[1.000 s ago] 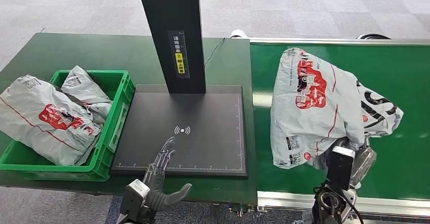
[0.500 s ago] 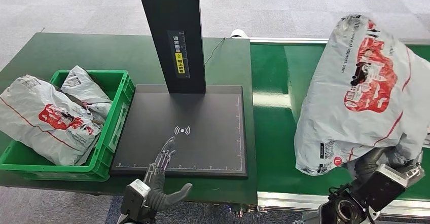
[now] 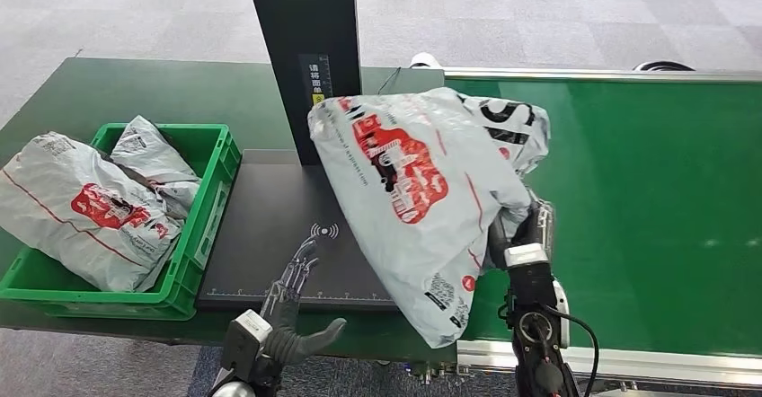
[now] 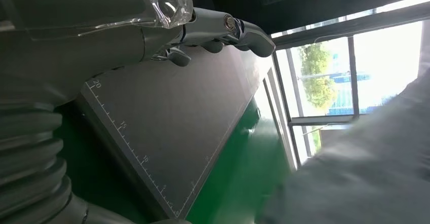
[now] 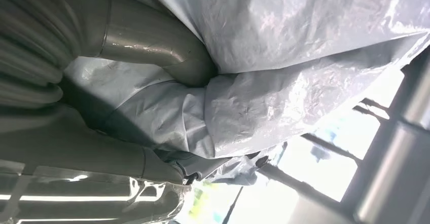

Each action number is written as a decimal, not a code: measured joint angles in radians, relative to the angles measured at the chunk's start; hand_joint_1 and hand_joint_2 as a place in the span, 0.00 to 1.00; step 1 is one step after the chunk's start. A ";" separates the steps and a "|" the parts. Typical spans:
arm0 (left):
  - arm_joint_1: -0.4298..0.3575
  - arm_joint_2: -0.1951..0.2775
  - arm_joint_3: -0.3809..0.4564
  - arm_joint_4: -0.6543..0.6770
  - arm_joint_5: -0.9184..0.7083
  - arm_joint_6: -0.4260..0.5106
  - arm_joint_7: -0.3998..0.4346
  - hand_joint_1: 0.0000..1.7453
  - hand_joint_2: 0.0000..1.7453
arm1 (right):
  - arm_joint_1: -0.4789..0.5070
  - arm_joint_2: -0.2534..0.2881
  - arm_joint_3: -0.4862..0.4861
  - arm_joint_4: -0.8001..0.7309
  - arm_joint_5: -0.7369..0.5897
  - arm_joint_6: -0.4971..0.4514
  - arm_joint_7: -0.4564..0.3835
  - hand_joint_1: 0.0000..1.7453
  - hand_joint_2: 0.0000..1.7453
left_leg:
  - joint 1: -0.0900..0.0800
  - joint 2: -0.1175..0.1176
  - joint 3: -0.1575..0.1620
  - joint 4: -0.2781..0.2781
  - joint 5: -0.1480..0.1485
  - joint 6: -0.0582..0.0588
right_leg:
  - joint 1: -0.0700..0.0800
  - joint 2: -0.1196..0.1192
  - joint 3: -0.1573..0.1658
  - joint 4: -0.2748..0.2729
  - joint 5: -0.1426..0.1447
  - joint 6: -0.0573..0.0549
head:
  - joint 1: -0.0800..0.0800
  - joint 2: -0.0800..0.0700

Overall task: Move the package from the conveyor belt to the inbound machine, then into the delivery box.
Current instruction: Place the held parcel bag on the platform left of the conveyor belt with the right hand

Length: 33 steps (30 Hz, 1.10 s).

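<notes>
A grey plastic package point(image 3: 418, 190) with red print hangs over the right part of the black inbound machine plate point(image 3: 270, 235), held up by my right hand point(image 3: 521, 235), which grips its right side. Close up, the thumb point(image 5: 157, 46) presses into the crumpled grey plastic point(image 5: 284, 82). My left hand point(image 3: 292, 303) stays open at the plate's near edge, fingers stretched flat over it point(image 4: 213, 26). The green conveyor belt point(image 3: 647, 199) lies to the right. The green delivery box point(image 3: 211, 204) stands left of the plate.
The machine's black upright column point(image 3: 305, 56) rises behind the plate, just left of the package's top. Two grey packages point(image 3: 90, 204) fill the delivery box, one hanging over its left rim. Grey floor lies beyond the green table.
My right hand has swung the package left from above the belt to over the machine plate. The left hand has stayed in place.
</notes>
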 joint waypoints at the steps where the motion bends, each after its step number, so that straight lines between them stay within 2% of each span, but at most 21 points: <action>1: -0.004 0.000 0.001 0.004 0.001 0.000 -0.002 0.00 1.00 | -0.017 0.001 0.004 0.042 0.033 0.002 0.008 1.00 1.00 | 0.000 -0.001 0.000 0.000 0.000 0.000 | 0.000 -0.001 0.000 0.000 0.000 0.000 | 0.000 0.000; 5: -0.016 0.000 0.004 0.012 0.006 0.023 -0.010 0.00 1.00 | -0.059 0.008 0.012 0.157 0.108 -0.001 0.041 1.00 1.00 | 0.000 -0.003 -0.002 0.000 0.000 0.000 | 0.000 -0.001 -0.001 0.000 0.000 0.000 | 0.000 0.000; 11: -0.024 0.000 0.011 0.013 0.006 0.049 -0.010 0.00 1.00 | -0.076 0.015 0.013 0.233 0.140 -0.001 0.063 1.00 1.00 | 0.000 -0.003 -0.003 0.000 0.000 0.000 | 0.000 -0.001 -0.002 0.000 0.000 0.000 | 0.000 0.000; 29: -0.024 0.000 0.020 0.013 0.006 0.049 -0.010 0.00 1.00 | -0.090 0.018 0.014 0.285 0.140 -0.001 0.063 1.00 1.00 | 0.000 -0.003 -0.003 0.000 0.000 0.000 | 0.000 -0.001 -0.002 0.000 0.000 0.000 | 0.000 0.000; 33: -0.025 -0.001 0.021 0.013 0.002 0.087 -0.009 0.00 1.00 | -0.093 0.019 0.013 0.291 0.163 0.008 0.083 1.00 1.00 | 0.000 -0.003 -0.003 0.000 0.000 0.000 | 0.000 -0.001 -0.002 0.000 0.000 0.000 | 0.000 0.000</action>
